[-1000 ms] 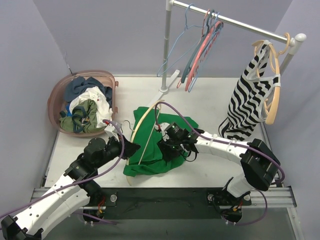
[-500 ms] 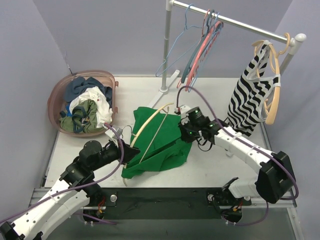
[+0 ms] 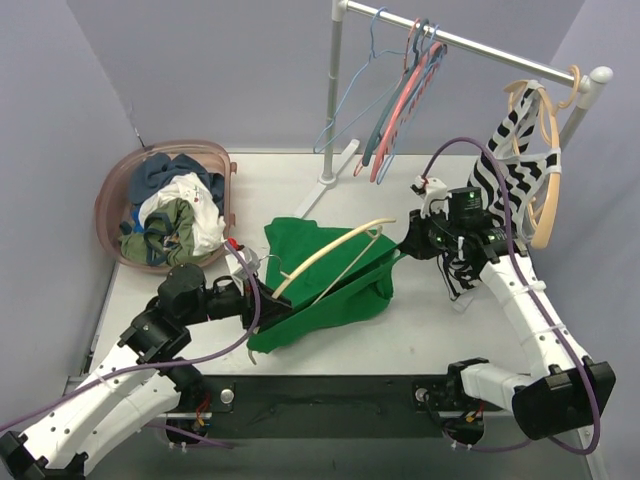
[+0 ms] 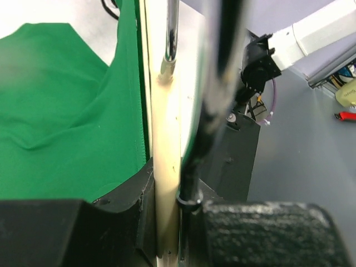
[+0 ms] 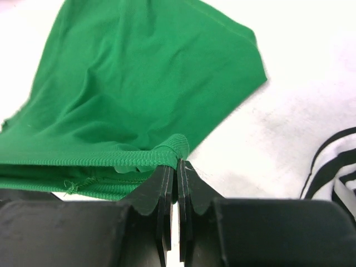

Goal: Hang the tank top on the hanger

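The bright green tank top (image 3: 330, 290) lies on the table, stretched between both arms. The cream hanger (image 3: 335, 252) arches over it, partly inside the cloth. My left gripper (image 3: 262, 300) is shut on the hanger's lower end; in the left wrist view the cream hanger (image 4: 166, 167) runs between the jaws, with the green tank top (image 4: 61, 111) to its left. My right gripper (image 3: 408, 240) is shut on a ribbed edge of the tank top (image 5: 167, 150) and holds it pulled out to the right. In the right wrist view the gripper (image 5: 177, 167) pinches that edge.
A pink laundry basket (image 3: 118, 180) of clothes stands at the back left. A clothes rail (image 3: 470, 45) at the back holds thin pink and blue hangers (image 3: 400, 100) and a zebra-striped top (image 3: 500, 190) on a tan hanger, close behind my right arm.
My right gripper has moved right and back, pulling the tank top's edge with it and stretching the cloth. The hanger has swung flatter, pointing right. My left arm has shifted slightly.
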